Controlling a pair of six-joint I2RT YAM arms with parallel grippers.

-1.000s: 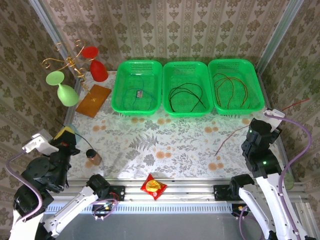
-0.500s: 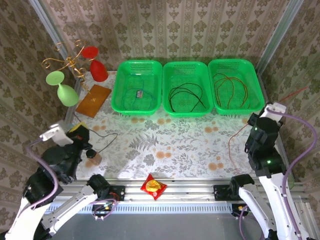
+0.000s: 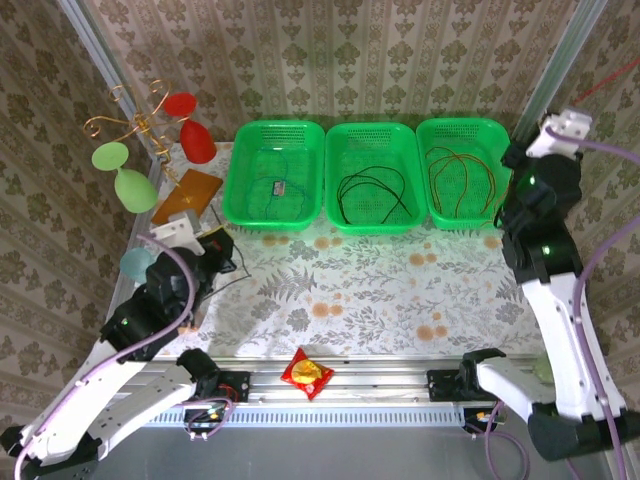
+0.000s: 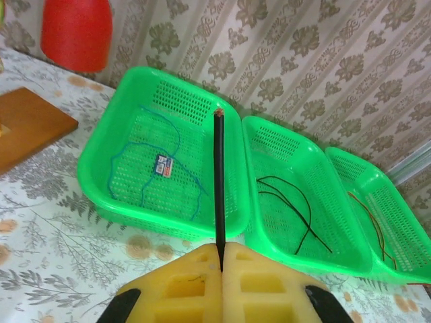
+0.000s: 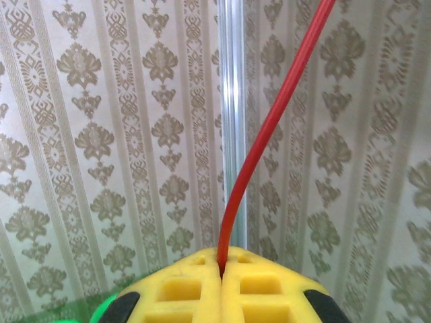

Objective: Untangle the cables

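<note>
Clamps the left gripper [image 4: 221,259] on a black cable [image 4: 219,182], yellow pads [image 4: 182,282] pressed together with the wire pinched in the seam. Points that wire straight up the left wrist view, its bare coppery tip lying over the rims where the left basket [image 4: 135,214] meets the middle basket [image 4: 283,145]. Holds this gripper over the left part of the table [image 3: 380,285], on the near side of the left basket.

Clenches the right gripper [image 5: 222,269] on a red cable [image 5: 269,128], pads shut tight around it. Sends the red wire up from the seam and off to the right, across the patterned wall [image 5: 101,134] and a metal corner post [image 5: 232,101]. Holds the right arm tall at the far right, beside the right basket [image 3: 465,123] (in the top view the red wire runs out past the right edge).

Along the far side, in a row of three green baskets:
- left, a blue-green cable [image 4: 145,145] looped loosely on the floor;
- middle, a second black cable [image 3: 370,185] in an open coil;
- right, brown-orange cables [image 3: 460,175] curled together, strands too fine to separate.

At the far left:
- a red plastic glass [image 3: 197,143]
- a green plastic glass [image 3: 137,190]
- a gold wire stand [image 3: 135,125]
- a brown board [image 3: 188,198] flat on the table

On the near rail, between the arm bases, a red snack packet [image 3: 307,373].
</note>
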